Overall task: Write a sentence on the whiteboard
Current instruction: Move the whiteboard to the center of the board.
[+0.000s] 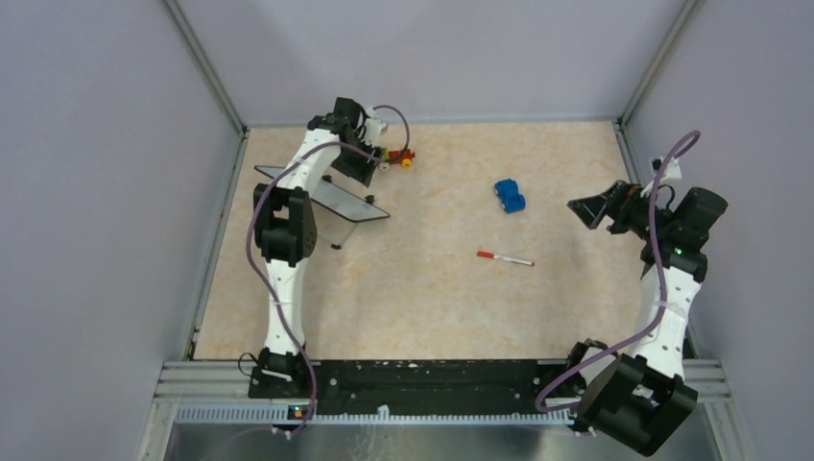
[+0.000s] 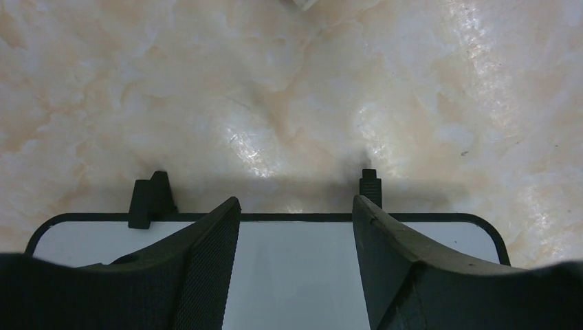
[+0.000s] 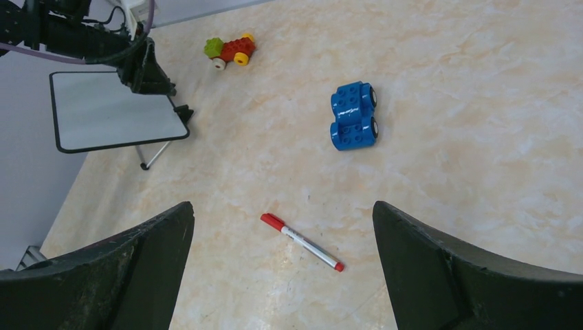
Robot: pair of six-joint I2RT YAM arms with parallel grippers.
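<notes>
Left end effector [image 2: 295,201] is seen released over the rounded whiteboard [image 2: 295,275]; right end effector [image 3: 282,210], likewise released, above a slim marker [image 3: 302,242] and studded blue car [image 3: 354,115].

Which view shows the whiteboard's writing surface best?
Right wrist: the whiteboard shows nearly its whole face, with no writing visible. Top external sees it slanted and dark. Left wrist shows only a strip near its edge, between the fingers of the left gripper.
</notes>
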